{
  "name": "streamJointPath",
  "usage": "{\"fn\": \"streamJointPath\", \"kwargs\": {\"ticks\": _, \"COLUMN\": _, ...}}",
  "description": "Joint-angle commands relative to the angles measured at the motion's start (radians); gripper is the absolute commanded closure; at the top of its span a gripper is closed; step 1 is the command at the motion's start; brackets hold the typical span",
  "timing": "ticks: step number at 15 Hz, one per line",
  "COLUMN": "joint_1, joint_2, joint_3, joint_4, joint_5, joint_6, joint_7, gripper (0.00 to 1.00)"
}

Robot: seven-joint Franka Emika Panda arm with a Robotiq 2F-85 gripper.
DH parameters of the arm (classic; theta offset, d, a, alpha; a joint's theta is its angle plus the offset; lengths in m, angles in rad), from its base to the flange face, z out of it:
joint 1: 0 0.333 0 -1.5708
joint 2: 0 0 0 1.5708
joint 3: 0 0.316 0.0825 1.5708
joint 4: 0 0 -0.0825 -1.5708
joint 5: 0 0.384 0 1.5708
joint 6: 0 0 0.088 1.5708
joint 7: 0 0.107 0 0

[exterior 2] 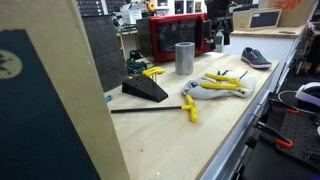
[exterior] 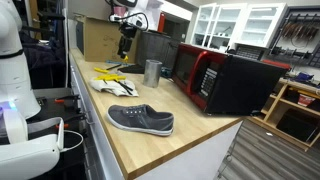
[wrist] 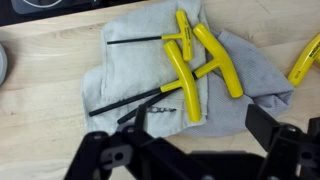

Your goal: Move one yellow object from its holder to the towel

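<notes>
Three yellow T-handle hex keys (wrist: 184,78) lie on the grey towel (wrist: 120,60) in the wrist view. The towel also shows in both exterior views (exterior: 112,84) (exterior 2: 215,90). The black holder (exterior 2: 146,90) stands on the counter with more yellow keys (exterior 2: 152,72) in it. One yellow key (exterior 2: 190,108) lies on the bare wood between the holder and the towel. My gripper (wrist: 200,125) is open and empty, above the towel's near edge. It hangs high over the counter in both exterior views (exterior: 124,42) (exterior 2: 220,38).
A metal cup (exterior 2: 185,57) stands behind the towel, and a red and black microwave (exterior: 215,78) stands beyond it. A grey shoe (exterior: 141,120) lies on the counter. Another yellow handle (wrist: 305,60) shows at the right edge of the wrist view.
</notes>
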Motion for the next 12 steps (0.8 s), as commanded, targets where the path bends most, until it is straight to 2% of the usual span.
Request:
{"fn": "streamJointPath", "kwargs": {"ticks": 1, "joint_1": -0.001, "joint_2": 0.0, "joint_3": 0.0, "joint_4": 0.001, "joint_5": 0.0, "joint_6": -0.002, "joint_7": 0.0, "gripper": 0.0}}
{"fn": "streamJointPath", "kwargs": {"ticks": 7, "joint_1": 0.014, "joint_2": 0.045, "joint_3": 0.017, "joint_4": 0.073, "joint_5": -0.013, "joint_6": 0.002, "joint_7": 0.005, "gripper": 0.0}}
{"fn": "streamJointPath", "kwargs": {"ticks": 12, "joint_1": 0.062, "joint_2": 0.102, "joint_3": 0.07, "joint_4": 0.162, "joint_5": -0.039, "joint_6": 0.018, "joint_7": -0.018, "gripper": 0.0}}
